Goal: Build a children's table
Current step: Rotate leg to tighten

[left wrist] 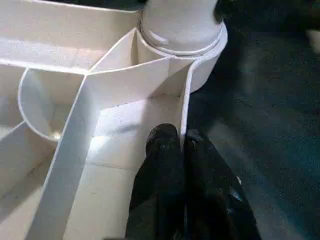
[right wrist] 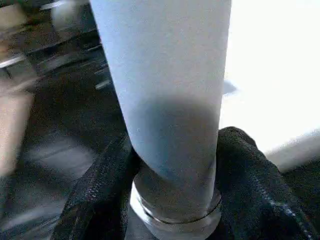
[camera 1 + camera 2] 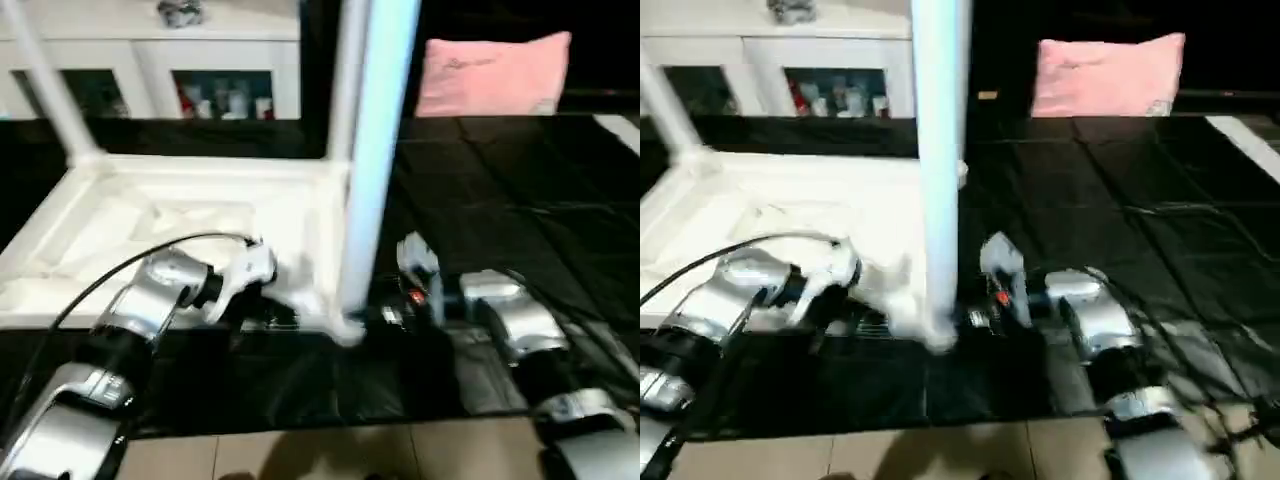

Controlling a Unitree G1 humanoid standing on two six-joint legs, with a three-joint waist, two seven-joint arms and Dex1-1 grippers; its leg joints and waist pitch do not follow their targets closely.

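We count one tabletop (image 3: 190, 215), lying underside up. Three legs stand in its corner sockets: one (image 3: 370, 150) at the near corner beside the right arm, one (image 3: 345, 80) just behind it at the far corner, and one (image 3: 45, 85) at the far corner on the left arm's side. Beyond the tabletop there is one cabinet (image 3: 150, 60) and one pink cushion (image 3: 492, 75). Two grippers: the left (image 1: 182, 145) at the tabletop's rim, and the right (image 2: 175, 165) at the near leg's base, each with two black fingers (image 2: 250, 170).
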